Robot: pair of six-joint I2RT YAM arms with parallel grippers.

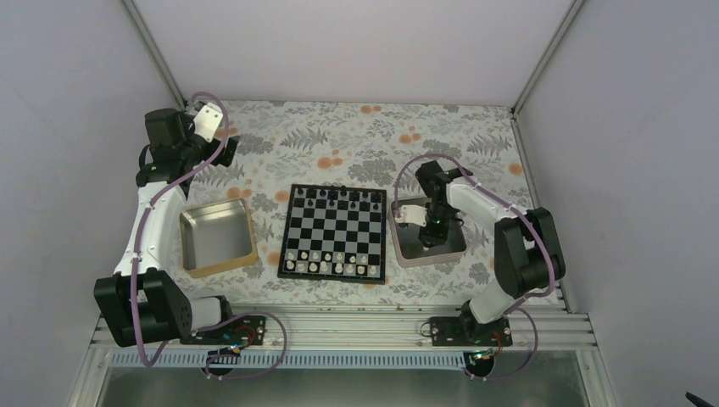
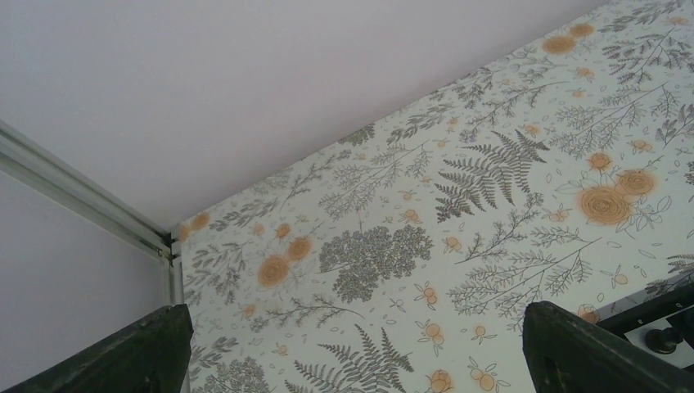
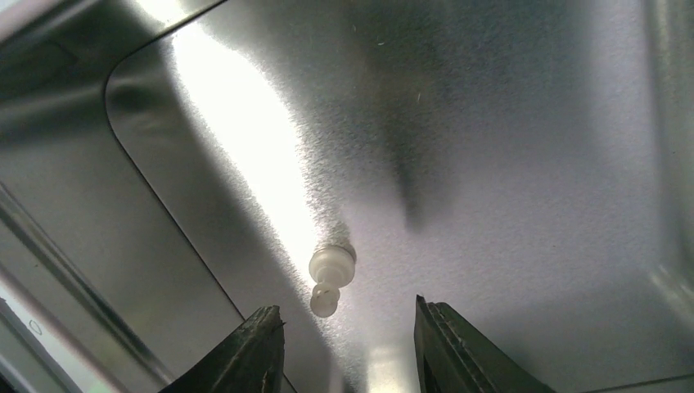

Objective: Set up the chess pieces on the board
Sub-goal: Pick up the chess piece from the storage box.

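The black-and-silver board (image 1: 334, 232) lies mid-table, with several white chess pieces (image 1: 326, 263) along its near rows and black ones (image 1: 339, 197) on its far row. My right gripper (image 1: 431, 240) hangs over the metal tray (image 1: 454, 244) right of the board. In the right wrist view one cream chess piece (image 3: 330, 276) stands on the tray floor (image 3: 507, 164), just ahead of the open right gripper (image 3: 348, 340); nothing is between the fingers. My left gripper (image 1: 227, 146) is at the far left, above the patterned cloth, and the left gripper (image 2: 352, 348) stands open and empty.
A second square metal tray (image 1: 218, 238) with a wooden-looking rim sits left of the board. White walls (image 1: 339, 42) close the workspace at the back and sides. A metal rail (image 1: 339, 326) runs along the near edge by the arm bases.
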